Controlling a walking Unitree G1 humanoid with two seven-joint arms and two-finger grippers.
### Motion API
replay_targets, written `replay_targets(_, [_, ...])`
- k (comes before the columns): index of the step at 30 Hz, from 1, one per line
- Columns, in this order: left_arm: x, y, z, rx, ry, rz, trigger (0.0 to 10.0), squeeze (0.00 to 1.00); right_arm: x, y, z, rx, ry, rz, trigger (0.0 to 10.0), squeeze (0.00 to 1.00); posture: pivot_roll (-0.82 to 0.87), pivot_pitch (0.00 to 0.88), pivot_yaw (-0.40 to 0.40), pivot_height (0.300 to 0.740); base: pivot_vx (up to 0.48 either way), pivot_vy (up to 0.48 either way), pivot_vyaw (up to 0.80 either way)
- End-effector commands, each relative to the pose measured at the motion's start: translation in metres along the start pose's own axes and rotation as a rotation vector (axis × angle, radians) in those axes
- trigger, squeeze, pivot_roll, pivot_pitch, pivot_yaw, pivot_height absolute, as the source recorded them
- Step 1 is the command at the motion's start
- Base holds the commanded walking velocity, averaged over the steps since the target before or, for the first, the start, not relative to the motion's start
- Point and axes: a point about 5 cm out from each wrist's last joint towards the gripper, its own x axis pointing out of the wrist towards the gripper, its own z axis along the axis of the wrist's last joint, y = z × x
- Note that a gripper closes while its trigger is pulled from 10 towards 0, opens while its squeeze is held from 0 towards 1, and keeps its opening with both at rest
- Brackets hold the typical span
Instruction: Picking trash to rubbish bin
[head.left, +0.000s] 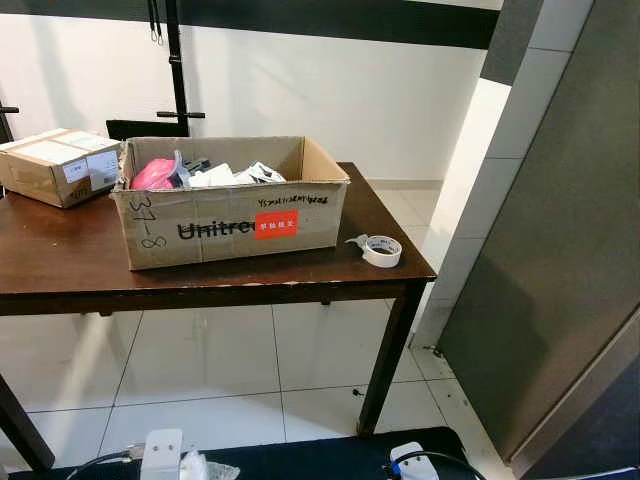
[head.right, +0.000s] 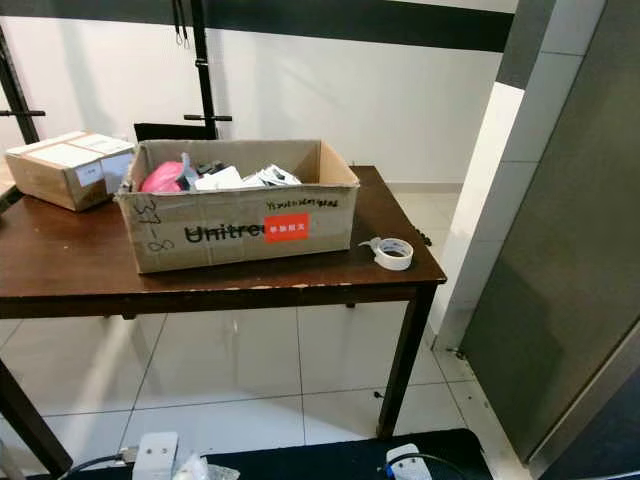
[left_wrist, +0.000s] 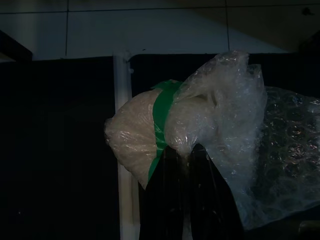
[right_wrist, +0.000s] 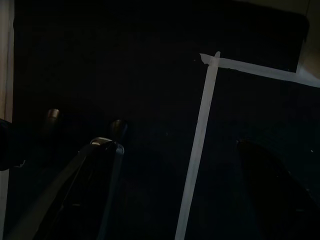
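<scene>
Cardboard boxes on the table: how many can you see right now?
2. The big open box printed "Unitree" sits mid-table, full of trash. A smaller closed box sits at the table's far left corner. Anything behind the big box would be hidden.

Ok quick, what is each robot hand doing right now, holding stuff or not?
Left gripper: shut on a wad of bubble wrap with green tape around it.
Right gripper: open, holding nothing, hanging over a dark floor.

Bright sharp eye views, dim murky wrist views
</scene>
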Motion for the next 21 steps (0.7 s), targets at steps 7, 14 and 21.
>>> replay_targets(7, [-0.0006,-0.0092,-0.0060,-0.018,0.021,-0.027,10.0,0.00,-0.0003,0.0029,-0.0070,-0.010,0.019,0.000,10.0,0.00,0.05,0.000,-0.060,0.740,0.000,0.000,0.00])
replay_targets(14, [0.0001,-0.0122,-0.0022,-0.006,-0.003,-0.043,10.0,0.00,-0.0001,0.0013,-0.0036,-0.018,0.012,0.000,10.0,0.00,0.05,0.000,-0.067,0.740,0.000,0.000,0.00])
replay_targets(21, [-0.0007,-0.0125,-0.0058,0.004,0.013,-0.044,10.0,0.00,0.0000,0.0016,-0.0031,-0.020,0.012,0.000,10.0,0.00,0.05,0.000,-0.068,0.740,0.000,0.000,0.00])
